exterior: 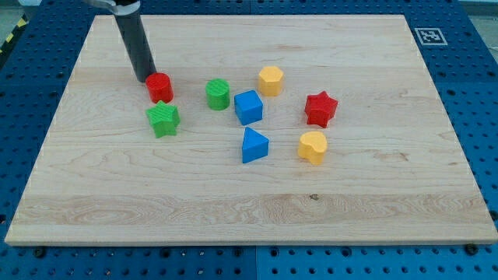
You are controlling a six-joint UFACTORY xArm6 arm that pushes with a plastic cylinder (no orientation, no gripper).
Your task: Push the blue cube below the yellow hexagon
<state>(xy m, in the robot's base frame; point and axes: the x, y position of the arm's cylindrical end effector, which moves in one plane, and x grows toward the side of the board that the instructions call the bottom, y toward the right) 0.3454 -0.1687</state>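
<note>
The blue cube (249, 107) sits near the board's middle, just down and to the left of the yellow hexagon (271, 80). My tip (145, 79) is far to the left of the cube, touching or almost touching the left side of a red cylinder (160, 87). The dark rod rises from the tip toward the view's top left.
A green star (163, 120) lies below the red cylinder. A green cylinder (218, 94) stands left of the blue cube. A blue triangle (254, 145) lies below the cube. A red star (320, 109) and a yellow heart-like block (312, 147) lie to the right. The wooden board (373, 194) rests on a blue perforated table.
</note>
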